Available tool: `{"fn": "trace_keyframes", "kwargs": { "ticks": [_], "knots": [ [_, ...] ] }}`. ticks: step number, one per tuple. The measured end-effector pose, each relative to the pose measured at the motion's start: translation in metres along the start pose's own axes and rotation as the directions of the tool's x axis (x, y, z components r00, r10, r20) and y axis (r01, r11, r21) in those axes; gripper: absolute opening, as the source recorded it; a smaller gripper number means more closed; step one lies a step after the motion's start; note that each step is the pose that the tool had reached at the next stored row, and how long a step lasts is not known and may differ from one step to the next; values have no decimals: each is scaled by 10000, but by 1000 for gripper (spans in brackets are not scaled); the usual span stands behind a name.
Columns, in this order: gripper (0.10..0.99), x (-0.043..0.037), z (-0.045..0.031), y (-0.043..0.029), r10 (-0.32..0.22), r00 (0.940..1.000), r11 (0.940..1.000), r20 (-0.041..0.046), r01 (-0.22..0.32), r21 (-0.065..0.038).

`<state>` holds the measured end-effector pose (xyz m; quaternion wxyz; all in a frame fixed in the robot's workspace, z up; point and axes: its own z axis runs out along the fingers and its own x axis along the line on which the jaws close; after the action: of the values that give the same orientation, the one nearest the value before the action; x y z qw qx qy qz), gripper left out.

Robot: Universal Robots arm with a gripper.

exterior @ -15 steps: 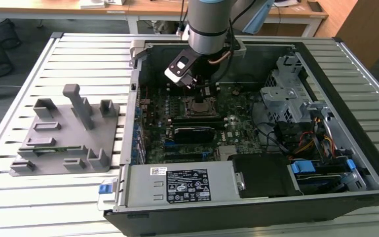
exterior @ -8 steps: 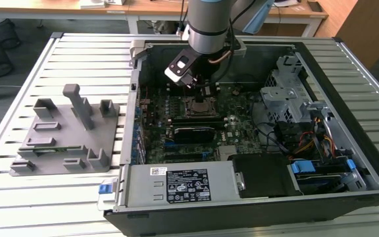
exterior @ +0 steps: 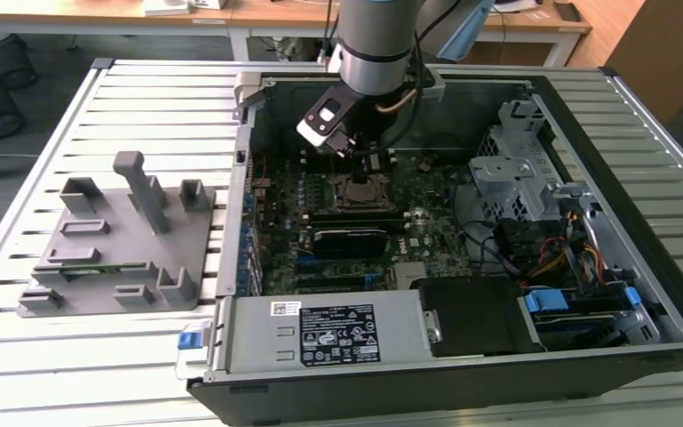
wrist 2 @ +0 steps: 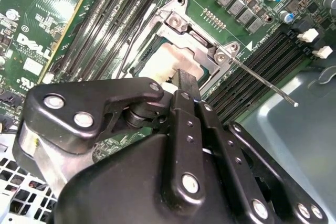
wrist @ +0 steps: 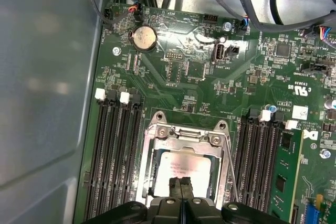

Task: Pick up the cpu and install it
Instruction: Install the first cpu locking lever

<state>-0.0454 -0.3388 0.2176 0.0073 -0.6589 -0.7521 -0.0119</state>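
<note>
As I scan from the exterior view's left, I see the grey fixture sitting on the slatted bench, well apart from the work. Beside it on that view's right lies the open computer case, its green motherboard facing up. The arm reaches down into the case near the middle, and the gripper hangs right over the dark metal-framed socket. On my first wrist view the cpu lies flat inside that socket's frame, pale top up, with black memory slots on either side of it. The gripper has its fingers pressed together with nothing between them, the tip standing over the edge of the cpu; I cannot tell whether it touches the metal. My second wrist view shows the same: the closed tip at the cpu, and a thin lever rod jutting out from the socket's corner. Farther to the exterior view's right stands the silver drive cage.
</note>
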Motion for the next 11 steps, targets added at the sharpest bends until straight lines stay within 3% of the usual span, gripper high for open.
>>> {"fn": "trace_keyframes", "kwargs": {
  "ticks": [11],
  "knots": [
    [106,1,-35,2,222,9998,9998,5,-222,-6]
  ]
}}
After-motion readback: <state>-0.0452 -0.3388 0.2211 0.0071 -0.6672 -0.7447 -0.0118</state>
